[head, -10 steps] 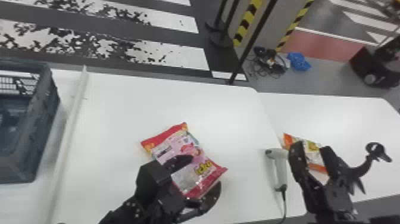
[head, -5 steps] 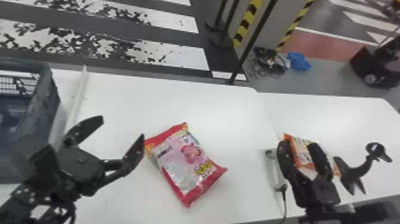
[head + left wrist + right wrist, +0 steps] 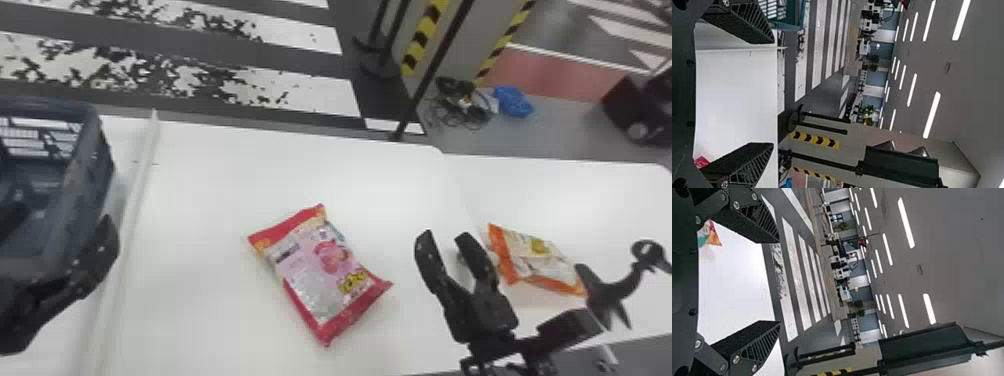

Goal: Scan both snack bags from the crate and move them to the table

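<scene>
Pink snack bag (image 3: pixel 320 270), head view: flat mid-bench, toward the near edge. An orange snack bag (image 3: pixel 542 265) lies toward the right end of the bench (image 3: pixel 215 200); a crate (image 3: pixel 97 165) stands at the left. Both bags are still on the bench; whether they were scanned, I cannot tell.

Left wrist view: left gripper (image 3: pixel 772 93), jaws wide apart, empty.

Right wrist view: right gripper (image 3: pixel 778 282), jaws spread, empty.

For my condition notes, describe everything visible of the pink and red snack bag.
The pink and red snack bag looks like glossy film, with red ends, a pale pink front, yellow lettering and a pink figure. It seems closed and filled, lying askew on the white table, right of the crate, touching nothing else.
</scene>
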`<state>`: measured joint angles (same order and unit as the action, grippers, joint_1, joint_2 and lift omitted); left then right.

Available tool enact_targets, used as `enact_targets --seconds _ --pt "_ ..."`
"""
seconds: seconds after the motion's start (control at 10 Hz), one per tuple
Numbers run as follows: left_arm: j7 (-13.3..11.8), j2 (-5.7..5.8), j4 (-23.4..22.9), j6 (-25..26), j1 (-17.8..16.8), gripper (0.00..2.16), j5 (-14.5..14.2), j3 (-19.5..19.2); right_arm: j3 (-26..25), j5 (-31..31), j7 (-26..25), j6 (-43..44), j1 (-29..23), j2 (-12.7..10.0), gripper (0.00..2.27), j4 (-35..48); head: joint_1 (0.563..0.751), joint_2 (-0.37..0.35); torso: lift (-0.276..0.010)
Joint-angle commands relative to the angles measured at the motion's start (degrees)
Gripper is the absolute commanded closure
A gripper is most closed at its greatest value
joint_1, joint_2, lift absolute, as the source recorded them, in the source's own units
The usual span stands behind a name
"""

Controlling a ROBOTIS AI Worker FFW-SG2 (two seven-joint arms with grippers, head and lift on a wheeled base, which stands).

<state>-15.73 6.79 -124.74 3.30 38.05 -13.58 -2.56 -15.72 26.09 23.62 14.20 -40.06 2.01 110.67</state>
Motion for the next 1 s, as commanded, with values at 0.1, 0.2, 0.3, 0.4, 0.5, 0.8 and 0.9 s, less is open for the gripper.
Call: enact_targets --seconds 0.1,0.2,0.3,0.4,0.5,0.8,0.9 --pt "-0.17 -1.16 -1.30 -1.41 3.08 0.07 -1.53 -3.15 6.32 -2.98 0.02 -4.32 1.22 0.01 0.78 0.16 0.695 -0.158 -0.087" --pt "-0.53 -1.08 -1.47 -1.41 3.61 0.07 -1.62 -3.77 7.99 -4.39 0.02 -5.55 1.22 -0.07 1.40 0.25 0.695 -0.095 -0.087" --pt "-1.49 -0.99 -1.39 -1.41 4.40 0.08 -3.03 -5.09 9.74 -5.62 -0.07 -7.49 1.48 -0.16 2.08 0.25 0.695 -0.049 -0.087" --pt "-1.76 -0.99 -1.30 -1.41 4.84 0.08 -4.17 -6.32 11.85 -7.81 0.02 -7.49 1.39 -0.07 2.22 0.51 0.695 -0.031 -0.087" --pt "-1.93 -1.08 -1.39 -1.41 5.19 0.08 -5.14 -7.28 14.58 -9.75 -0.07 -7.66 0.95 -0.07 2.22 0.43 0.695 0.023 -0.087" --pt "-2.64 -0.99 -2.18 -1.06 5.63 0.08 -6.10 -7.20 22.14 -14.49 -1.12 -12.94 2.18 -0.16 2.23 0.43 0.695 0.173 -0.087" --pt "-2.72 -0.72 -2.18 -1.06 5.63 0.08 -6.10 -6.93 23.72 -16.34 -2.18 -14.87 3.68 -0.34 2.23 -0.19 0.695 0.215 -0.087"
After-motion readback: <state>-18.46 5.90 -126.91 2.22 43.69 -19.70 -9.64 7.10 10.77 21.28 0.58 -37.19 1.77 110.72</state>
